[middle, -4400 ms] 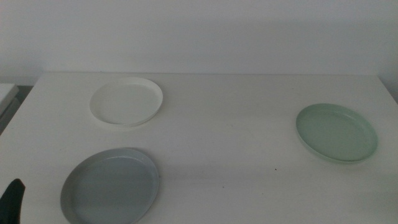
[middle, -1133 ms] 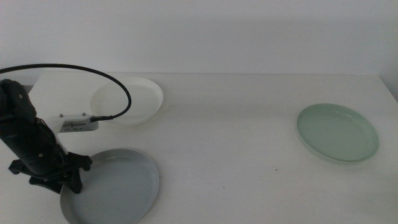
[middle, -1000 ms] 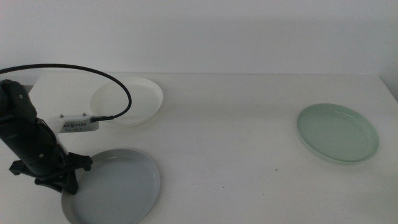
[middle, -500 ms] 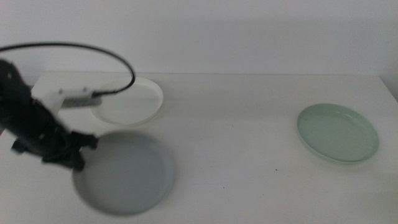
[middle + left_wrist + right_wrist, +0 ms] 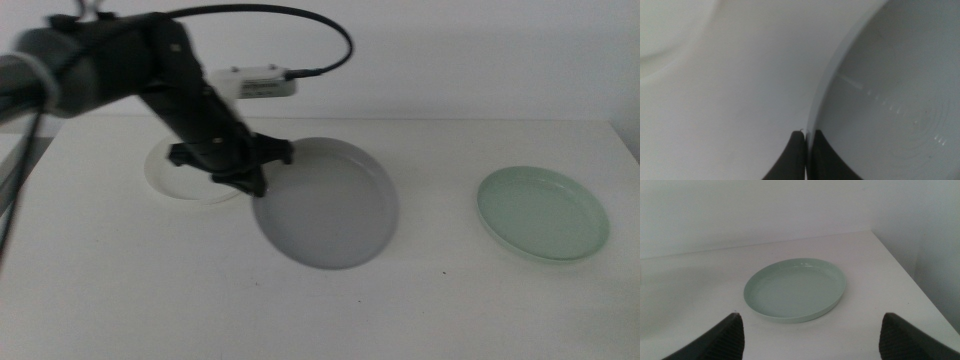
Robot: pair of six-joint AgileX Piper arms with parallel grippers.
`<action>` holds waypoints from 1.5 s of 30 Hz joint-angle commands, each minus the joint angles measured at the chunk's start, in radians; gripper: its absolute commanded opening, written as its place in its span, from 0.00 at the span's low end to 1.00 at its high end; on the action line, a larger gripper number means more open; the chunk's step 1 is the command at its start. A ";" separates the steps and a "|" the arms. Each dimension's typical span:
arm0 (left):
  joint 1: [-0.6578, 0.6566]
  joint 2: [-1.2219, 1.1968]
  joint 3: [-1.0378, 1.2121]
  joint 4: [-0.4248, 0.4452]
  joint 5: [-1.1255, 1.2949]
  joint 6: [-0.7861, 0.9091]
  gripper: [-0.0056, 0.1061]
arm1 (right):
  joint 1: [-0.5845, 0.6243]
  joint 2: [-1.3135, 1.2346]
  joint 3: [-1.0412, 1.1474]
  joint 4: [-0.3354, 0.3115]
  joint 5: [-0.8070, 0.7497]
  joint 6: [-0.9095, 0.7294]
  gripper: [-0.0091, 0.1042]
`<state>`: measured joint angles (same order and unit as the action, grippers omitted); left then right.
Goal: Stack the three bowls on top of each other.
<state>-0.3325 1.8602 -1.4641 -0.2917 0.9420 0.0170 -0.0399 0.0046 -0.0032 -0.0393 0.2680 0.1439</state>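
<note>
Left gripper: clenched on the left rim of the grey bowl, its two dark jaws pinching the thin edge between them — the left wrist view shows the jaws closed tight on that rim, one jaw outside, one inside the dish.
Left arm: reaches in from the left and stretches over the far-left part of the table, a black cable looping above it.
Grey bowl: held around the middle of the table, tilted, its inside facing the camera; whether its low edge touches the tabletop I cannot tell.
White bowl: flat on the table at far left, partly hidden behind the arm and gripper, just left of the grey bowl; a pale curve of it shows in the left wrist view.
Pale green bowl: flat on the table at the right, well apart from the other two.
Right gripper: out of the middle view; its jaws stand wide apart — nothing between them — hanging above the table's near side and facing the pale green bowl.
</note>
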 commanded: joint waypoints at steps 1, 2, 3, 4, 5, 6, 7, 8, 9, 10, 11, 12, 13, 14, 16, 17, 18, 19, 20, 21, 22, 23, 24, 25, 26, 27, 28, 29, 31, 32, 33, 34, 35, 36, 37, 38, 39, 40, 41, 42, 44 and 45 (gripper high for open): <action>-0.028 0.062 -0.075 -0.023 0.017 -0.025 0.03 | -0.005 -0.005 0.003 -0.007 -0.006 -0.005 0.74; -0.037 0.088 -0.099 -0.032 0.019 -0.025 0.03 | -0.005 -0.005 0.003 -0.007 -0.006 -0.005 0.74; -0.041 0.107 -0.115 -0.038 0.021 -0.025 0.03 | -0.005 -0.005 0.003 -0.007 -0.006 -0.005 0.74; -0.047 0.130 -0.133 -0.041 0.023 -0.025 0.03 | -0.005 -0.005 0.003 -0.007 -0.006 -0.005 0.74; -0.053 0.150 -0.146 -0.046 0.026 -0.025 0.03 | -0.005 -0.005 0.003 -0.007 -0.006 -0.005 0.74; -0.057 0.168 -0.155 -0.046 0.026 -0.025 0.03 | -0.005 -0.005 0.003 -0.007 -0.006 -0.005 0.74; -0.059 0.183 -0.162 -0.054 0.028 -0.025 0.03 | -0.005 -0.005 0.003 -0.007 -0.006 -0.005 0.74; -0.061 0.199 -0.167 -0.061 0.033 -0.025 0.03 | -0.005 -0.005 0.003 -0.007 -0.006 -0.005 0.74; -0.061 0.209 -0.168 -0.067 0.036 -0.025 0.03 | -0.005 -0.005 0.003 -0.007 -0.006 -0.005 0.74; -0.061 0.219 -0.169 -0.069 0.036 -0.017 0.03 | -0.005 -0.005 0.003 -0.007 -0.006 -0.005 0.74; -0.061 0.227 -0.171 -0.069 0.036 -0.017 0.03 | -0.005 -0.005 0.003 -0.007 -0.006 -0.005 0.74; -0.061 0.234 -0.171 -0.069 0.036 -0.017 0.03 | -0.005 -0.005 0.003 -0.007 -0.006 -0.005 0.74; -0.061 0.242 -0.173 -0.067 0.036 -0.017 0.03 | -0.005 -0.005 0.003 -0.007 -0.006 -0.005 0.74; -0.061 0.247 -0.173 -0.067 0.032 -0.017 0.03 | -0.005 -0.005 0.003 -0.007 -0.006 -0.005 0.74; -0.061 0.259 -0.173 -0.072 0.017 -0.017 0.03 | -0.005 -0.005 0.003 -0.007 -0.006 -0.005 0.74; -0.061 0.265 -0.173 -0.074 0.013 -0.017 0.03 | -0.005 -0.005 0.003 -0.007 -0.006 -0.005 0.74; -0.061 0.268 -0.173 -0.076 0.011 -0.017 0.03 | -0.005 -0.005 0.003 -0.007 -0.006 -0.005 0.74; -0.061 0.276 -0.173 -0.076 0.011 -0.017 0.03 | -0.005 -0.005 0.003 -0.007 -0.006 -0.005 0.74; -0.061 0.280 -0.173 -0.076 0.011 -0.017 0.03 | -0.005 -0.005 0.003 -0.007 -0.006 -0.005 0.74; -0.061 0.286 -0.173 -0.071 0.011 -0.017 0.03 | -0.005 -0.005 0.003 -0.007 -0.006 -0.005 0.74; -0.061 0.288 -0.173 -0.069 0.011 -0.017 0.03 | -0.005 -0.005 0.003 -0.007 -0.006 -0.005 0.74; -0.061 0.295 -0.173 -0.067 0.011 -0.017 0.03 | -0.005 -0.005 0.003 -0.007 -0.006 -0.005 0.74; -0.061 0.297 -0.173 -0.067 0.011 -0.017 0.03 | -0.005 -0.005 0.003 -0.007 -0.006 -0.005 0.74; -0.061 0.297 -0.173 -0.067 0.011 -0.017 0.03 | -0.005 -0.005 0.003 -0.007 -0.006 -0.005 0.74; -0.061 0.297 -0.173 -0.067 0.011 -0.017 0.03 | -0.005 -0.005 0.003 -0.007 -0.006 -0.005 0.74; -0.061 0.296 -0.173 -0.067 0.011 -0.017 0.04 | -0.005 -0.005 0.003 -0.007 -0.006 -0.005 0.74; -0.061 0.296 -0.173 -0.076 0.011 -0.017 0.05 | -0.005 -0.005 0.003 -0.007 -0.006 -0.005 0.74; -0.061 0.296 -0.173 -0.076 0.011 -0.017 0.06 | -0.005 -0.005 0.003 -0.007 -0.006 -0.005 0.74; -0.059 0.296 -0.173 -0.076 0.011 -0.017 0.11 | -0.005 -0.005 0.003 -0.007 -0.006 -0.005 0.74; -0.058 0.296 -0.173 -0.076 0.011 -0.017 0.14 | -0.005 -0.005 0.003 -0.007 -0.006 -0.005 0.74; -0.058 0.296 -0.173 -0.076 0.011 -0.017 0.18 | -0.005 -0.005 0.003 -0.007 -0.006 -0.005 0.74; -0.058 0.296 -0.173 -0.076 0.011 -0.017 0.22 | -0.005 -0.005 0.003 -0.007 -0.006 -0.005 0.74; -0.058 0.296 -0.173 -0.076 0.011 -0.017 0.27 | -0.005 -0.005 0.003 -0.007 -0.006 -0.005 0.74; -0.058 0.296 -0.173 -0.076 0.013 -0.017 0.33 | -0.005 -0.005 0.003 -0.007 -0.006 -0.005 0.74; -0.058 0.296 -0.173 -0.076 0.017 -0.017 0.40 | -0.005 -0.005 0.003 -0.007 -0.006 -0.005 0.74; -0.058 0.296 -0.173 -0.076 0.025 -0.017 0.47 | -0.005 -0.005 0.003 -0.007 -0.006 -0.005 0.74; -0.057 0.296 -0.175 -0.076 0.035 -0.017 0.55 | -0.005 -0.005 0.003 -0.007 -0.006 -0.005 0.74; -0.055 0.295 -0.175 -0.076 0.048 -0.002 0.63 | -0.005 -0.005 0.003 -0.007 -0.006 -0.005 0.74; -0.053 0.289 -0.175 -0.076 0.057 0.019 0.73 | -0.005 -0.005 0.003 -0.007 -0.006 -0.005 0.74; -0.049 0.285 -0.175 -0.076 0.065 0.037 0.80 | -0.005 -0.005 0.003 -0.007 -0.006 -0.005 0.74; -0.035 0.263 -0.175 -0.084 0.089 0.049 0.89 | -0.005 -0.005 0.003 -0.007 -0.006 -0.005 0.74; -0.026 0.250 -0.175 -0.089 0.095 0.057 0.89 | -0.005 -0.005 0.003 -0.007 -0.006 -0.005 0.74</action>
<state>-0.3756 2.1455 -1.6316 -0.3686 1.0218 0.0542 -0.0399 0.0046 -0.0032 -0.0393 0.2680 0.1439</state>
